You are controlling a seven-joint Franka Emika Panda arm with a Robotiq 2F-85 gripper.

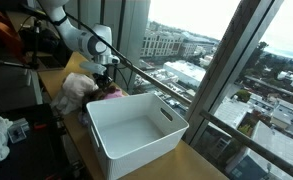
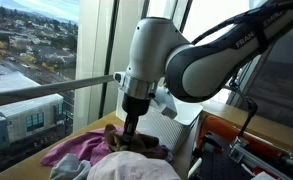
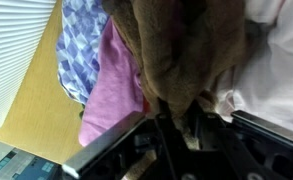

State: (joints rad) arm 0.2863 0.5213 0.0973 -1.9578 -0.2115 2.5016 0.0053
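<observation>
A brown cloth (image 3: 186, 50) lies on top of a pile of clothes (image 1: 81, 85) on a wooden table (image 3: 36, 110). My gripper (image 3: 176, 125) points straight down into the pile, its jaws pinched together with a fold of the brown cloth between them. In both exterior views the gripper (image 1: 108, 82) (image 2: 129, 132) is pressed into the heap. Beside the brown cloth (image 2: 136, 143) lie a pink cloth (image 3: 111, 85), a blue patterned cloth (image 3: 83, 45) and a white cloth (image 3: 276, 70). The fingertips are buried in fabric.
An empty white plastic bin (image 1: 136, 130) stands on the table next to the pile. A metal window rail (image 2: 46, 90) and tall glass panes run along the table's far edge. A black work surface with more clothes (image 1: 1, 135) stands to one side.
</observation>
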